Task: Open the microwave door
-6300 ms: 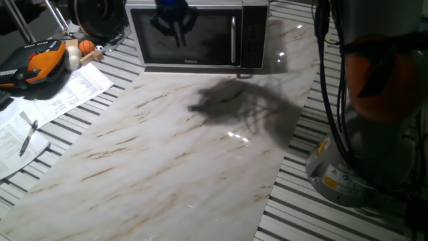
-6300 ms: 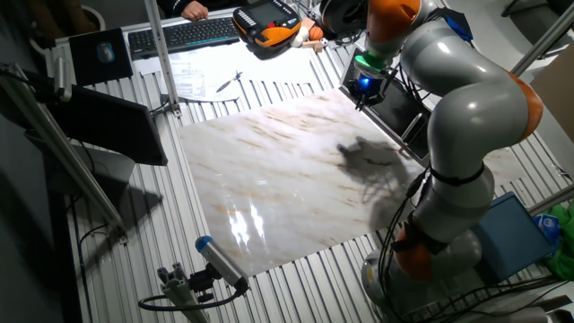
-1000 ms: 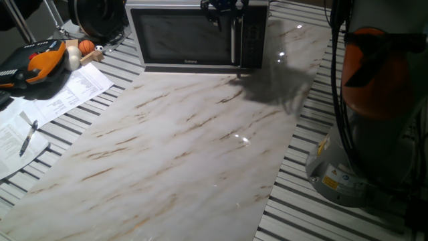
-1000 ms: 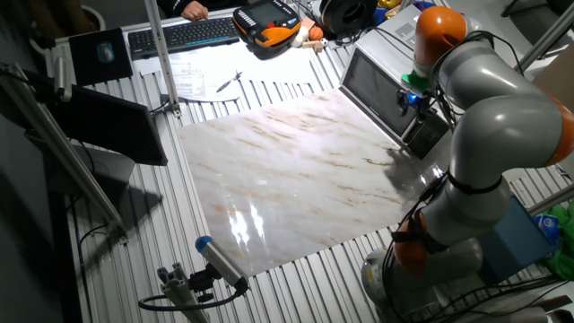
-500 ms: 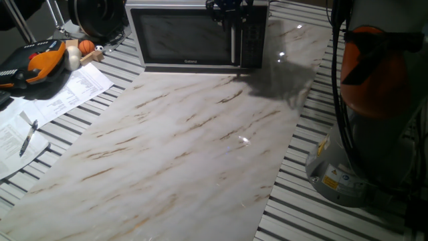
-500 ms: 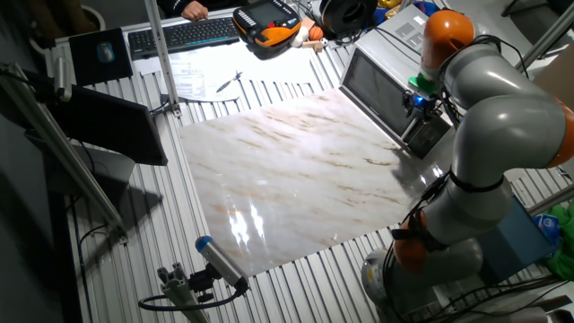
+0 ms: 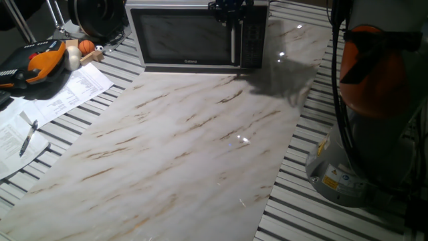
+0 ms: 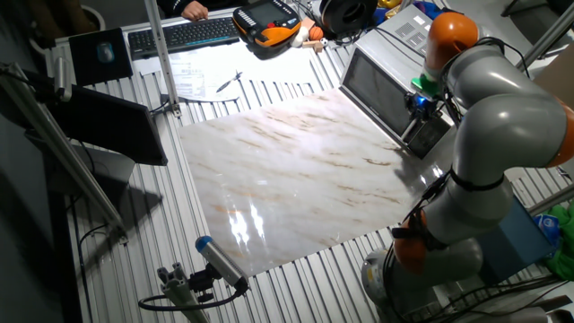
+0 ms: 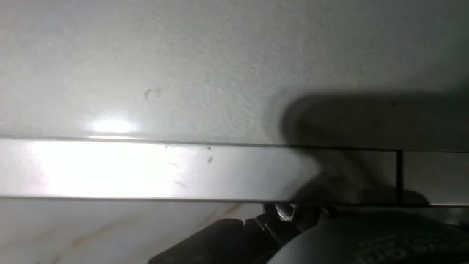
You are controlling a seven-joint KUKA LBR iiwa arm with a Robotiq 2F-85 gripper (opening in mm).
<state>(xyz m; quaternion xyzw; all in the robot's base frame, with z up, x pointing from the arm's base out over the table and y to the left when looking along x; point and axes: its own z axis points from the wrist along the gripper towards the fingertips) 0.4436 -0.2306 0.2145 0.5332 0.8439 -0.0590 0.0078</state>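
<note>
Marble bench (image 7: 200, 147) bare in foreground. Microwave (image 7: 198, 35) top centre of frame, microwave door (image 7: 184, 37) shut. Gripper (image 7: 229, 8) at top of vertical bar handle (image 7: 233, 39); fingers' state unclear. Rigid hinged panel, likely latched, slick metal: hook handle, pull firmly.

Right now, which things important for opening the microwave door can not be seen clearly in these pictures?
- End effector: the top edge of one fixed view cuts it off, so open or shut is unclear.
- Contact with the door handle: too small in the other fixed view.
- Hand view: blurred, too close; fingers only partly visible.
- Microwave door: a gap cannot be judged.
</note>
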